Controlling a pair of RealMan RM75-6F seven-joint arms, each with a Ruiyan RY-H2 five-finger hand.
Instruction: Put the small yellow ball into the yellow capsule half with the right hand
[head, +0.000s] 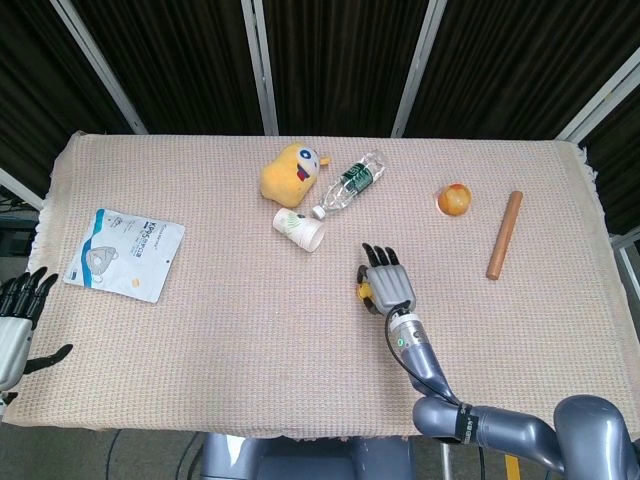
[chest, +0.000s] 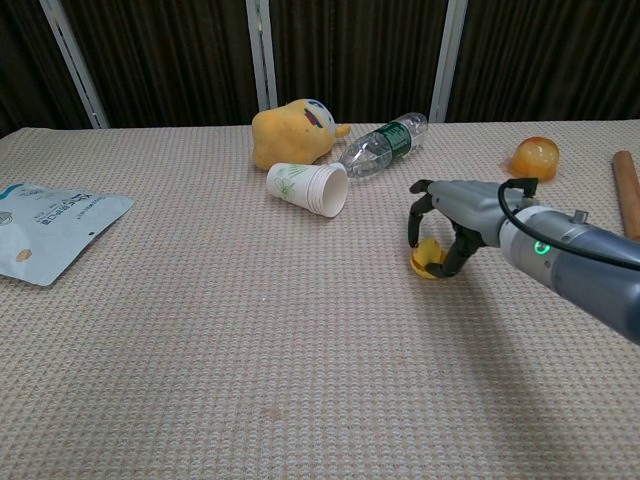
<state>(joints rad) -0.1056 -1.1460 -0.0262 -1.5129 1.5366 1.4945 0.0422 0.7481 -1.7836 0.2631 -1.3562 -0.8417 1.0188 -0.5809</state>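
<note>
the right hand's fingers (chest: 418, 208) curl down around the small yellow ball (chest: 429, 259), gripping it at the table (chest: 250, 380) surface right of frame centre. the round orange fruit (chest: 533, 157) sits upper right, well apart. left hand (head: 20, 315), lower-left edge, fingers spread, holds nothing.

Table covering (head: 200, 300): beige woven cloth with a fine waffle texture, filling most of the frame. Backdrop at top: black curtain panels with pale metal struts.

Small round ball (chest: 428, 259), centre right: yellow. Round fruit, upper right: yellow-orange. Wooden rod (head: 504, 235), far right: tan-brown.

Soft plush toy (head: 289, 172), upper centre: yellow. Clear plastic bottle (head: 348, 184): green label, white cap. Paper cup (head: 300, 229): white with faint green print. Flat pouch (head: 124, 253), left: white with blue print.

Right hand (chest: 452, 225): grey shell, black fingers; green light on the silver-grey forearm. Left hand (head: 18, 318), lower left: black fingers.
</note>
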